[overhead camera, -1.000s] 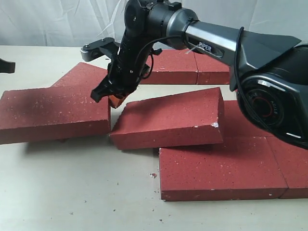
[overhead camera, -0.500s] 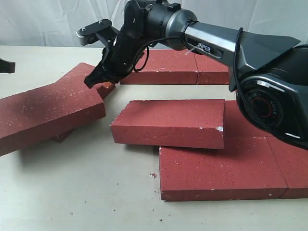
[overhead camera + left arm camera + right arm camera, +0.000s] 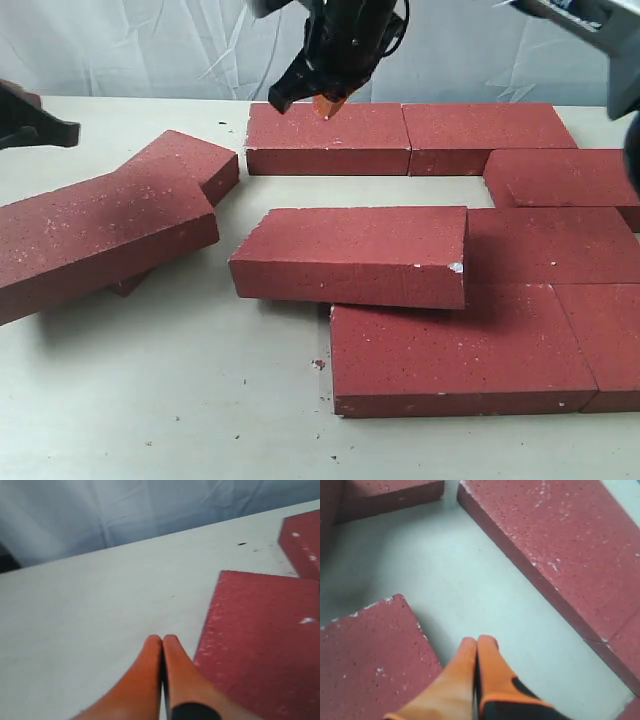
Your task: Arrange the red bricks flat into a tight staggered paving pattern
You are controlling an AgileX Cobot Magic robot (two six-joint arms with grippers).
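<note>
Several red bricks lie on the pale table. One brick at the left is tilted, propped on another brick under it. A middle brick rests with one end on the front brick. Two back bricks lie end to end. My right gripper hangs shut and empty above the back left brick; its orange fingers press together over bare table between two bricks. My left gripper hovers at the far left, shut and empty, beside a brick.
More bricks lie flat and close together at the right. A white cloth backdrop hangs behind the table. Small crumbs dot the table in front of the bricks.
My right gripper has lifted away from the left bricks and moved back and to the right. The left brick was shoved left and tilted; the middle brick settled level.
</note>
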